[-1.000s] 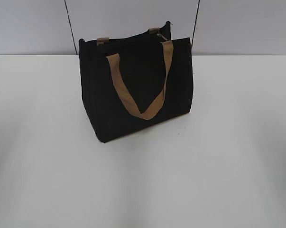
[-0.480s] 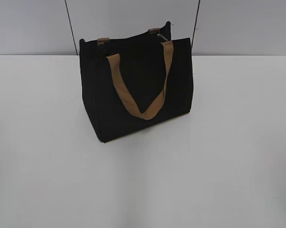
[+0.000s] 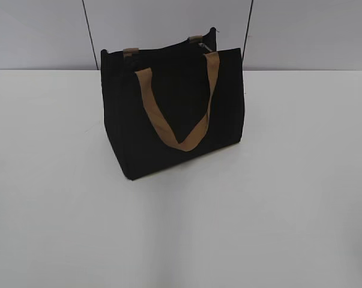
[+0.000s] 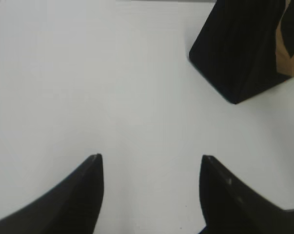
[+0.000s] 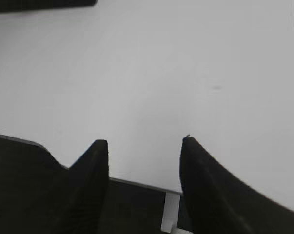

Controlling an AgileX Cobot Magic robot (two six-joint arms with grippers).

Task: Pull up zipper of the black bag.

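The black bag [image 3: 174,114] stands upright on the white table [image 3: 277,198], with a tan strap handle [image 3: 177,114] hanging down its front. The zipper runs along the top rim; a small silvery pull tab [image 3: 205,47] shows near the right end. Neither arm appears in the exterior view. In the left wrist view my left gripper [image 4: 150,158] is open and empty over bare table, with the bag's corner [image 4: 244,48] ahead to the upper right. In the right wrist view my right gripper [image 5: 146,141] is open and empty above the table's near edge; a dark strip, likely the bag [image 5: 44,4], lies far ahead at upper left.
A grey wall [image 3: 42,33] with two thin dark vertical lines rises behind the table. The table's front edge [image 5: 137,183] lies just under my right gripper.
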